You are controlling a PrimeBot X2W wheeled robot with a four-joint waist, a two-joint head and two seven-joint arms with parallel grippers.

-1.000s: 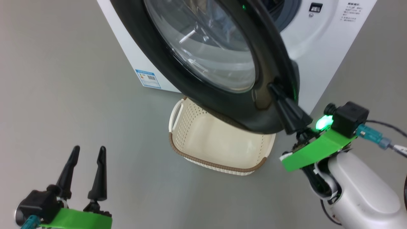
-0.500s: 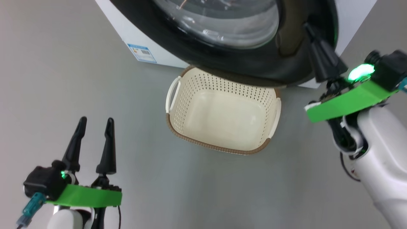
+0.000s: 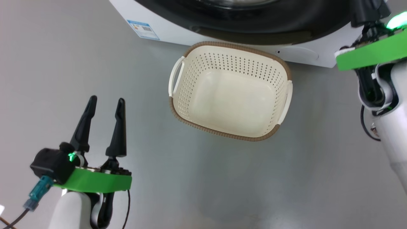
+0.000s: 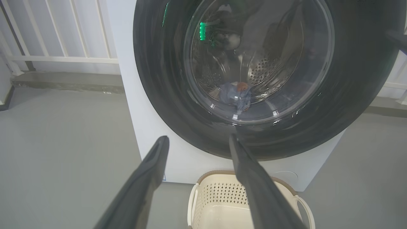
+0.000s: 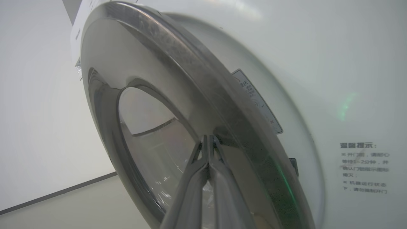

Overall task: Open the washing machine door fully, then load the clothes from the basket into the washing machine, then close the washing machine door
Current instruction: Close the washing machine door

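The washer is standing with its door nearly flat against its front, the basket sitting on the floor just before it. The clothes are lying in the drum behind the door. The right gripper, fingers together, is resting at the door's rim; the left gripper is hovering, fingers apart.

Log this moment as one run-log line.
washing machine door: nearly shut; basket: empty; clothes: in drum; left gripper: jaws open; right gripper: jaws shut, at door rim
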